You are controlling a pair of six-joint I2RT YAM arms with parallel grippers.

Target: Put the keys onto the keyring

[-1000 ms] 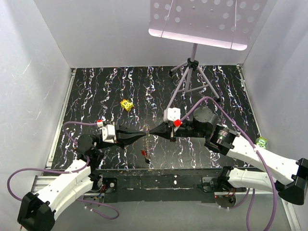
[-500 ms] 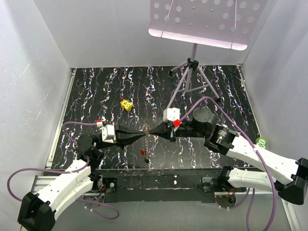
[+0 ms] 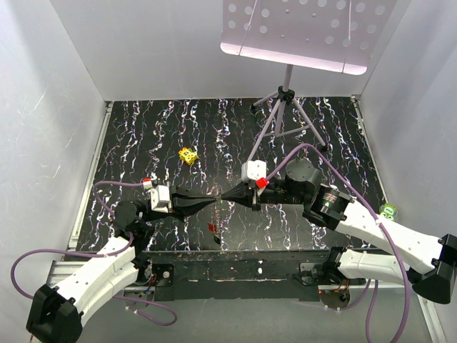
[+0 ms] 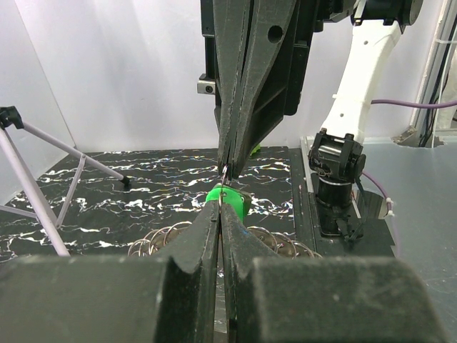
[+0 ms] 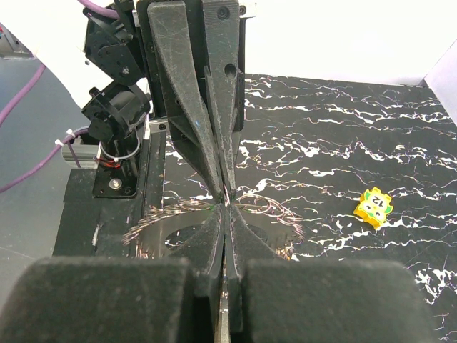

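Right wrist: yellow block reads "12"; left tool clamped on wire keyring; right tool closed.

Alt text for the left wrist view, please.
The left gripper and right gripper, both shut, meet tip to tip above the dark marbled table, a green key head at the junction. Blurred wire loops, likely the keyring, show just below; tripod legs stand at left.

table: black, white marbled streaks | block: yellow, dark spots | key above table: green head | key by table's front edge: red | cables: purple
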